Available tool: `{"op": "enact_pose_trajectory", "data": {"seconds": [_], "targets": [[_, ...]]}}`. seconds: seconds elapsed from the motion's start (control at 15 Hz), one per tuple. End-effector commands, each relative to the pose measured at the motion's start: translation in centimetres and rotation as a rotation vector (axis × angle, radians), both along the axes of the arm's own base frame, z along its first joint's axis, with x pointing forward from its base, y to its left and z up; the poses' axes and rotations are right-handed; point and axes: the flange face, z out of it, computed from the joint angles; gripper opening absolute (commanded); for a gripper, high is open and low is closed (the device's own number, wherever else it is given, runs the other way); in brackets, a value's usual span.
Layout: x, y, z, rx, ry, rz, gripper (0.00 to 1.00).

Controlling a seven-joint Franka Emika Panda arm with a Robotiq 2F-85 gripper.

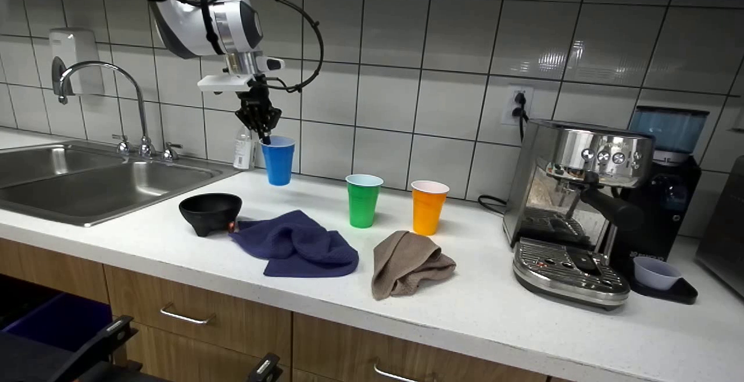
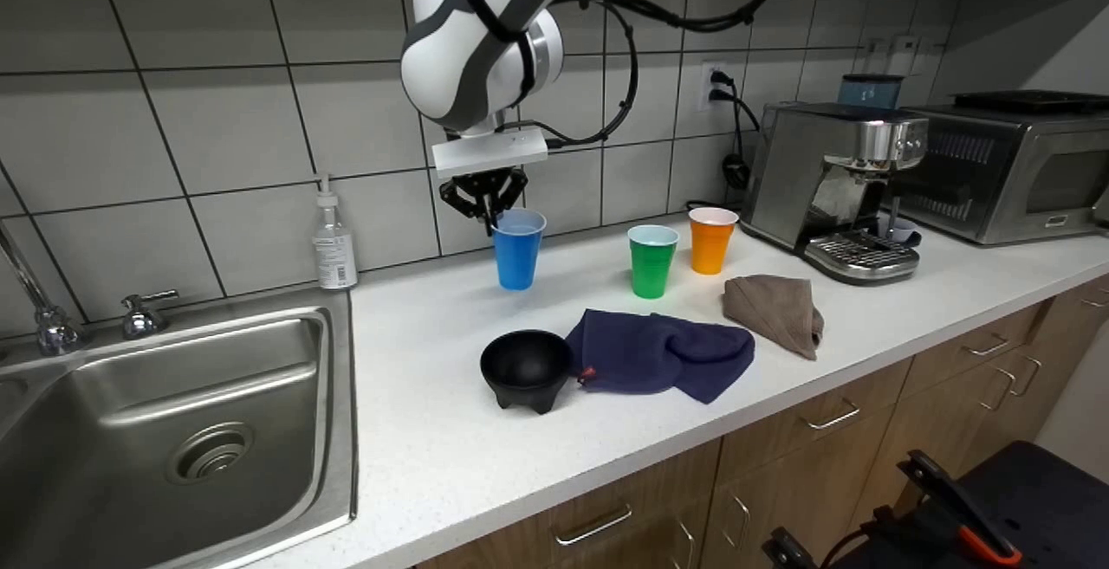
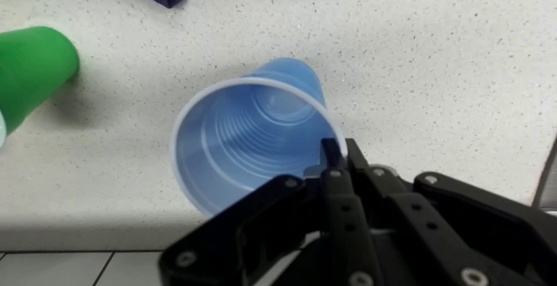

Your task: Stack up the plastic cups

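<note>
The blue cup [image 1: 279, 162] is upright near the tiled wall; it also shows in an exterior view [image 2: 518, 250] and the wrist view [image 3: 265, 129]. My gripper [image 3: 341, 153] is shut on its rim, with one finger inside the cup and one outside. The cup appears to hang slightly above the counter, but its base contact is hard to tell. The green cup [image 1: 363, 203] stands upright to one side and shows partly in the wrist view [image 3: 30, 68]. The orange cup [image 1: 429, 210] stands upright beyond it and is out of the wrist view.
A black bowl [image 1: 210, 213], a dark blue cloth [image 1: 299, 248] and a brown cloth [image 1: 410, 264] lie toward the counter's front. The sink [image 2: 342, 396] and a soap bottle [image 2: 333, 244] are on one side, the espresso machine [image 1: 575, 196] on the other. The tiled wall [image 1: 383, 103] stands close behind.
</note>
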Motion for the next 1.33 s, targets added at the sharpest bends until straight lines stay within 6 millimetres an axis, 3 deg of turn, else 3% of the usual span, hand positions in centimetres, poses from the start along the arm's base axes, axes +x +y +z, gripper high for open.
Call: {"op": "enact_pose_trajectory", "data": {"seconds": [0.0,1.27], "targets": [[-2.2,-0.5,1.7,-0.01,-0.023,0.003,0.01],[-9.1,-4.8,5.2,-0.093,-0.057,-0.07,0.01]]}}
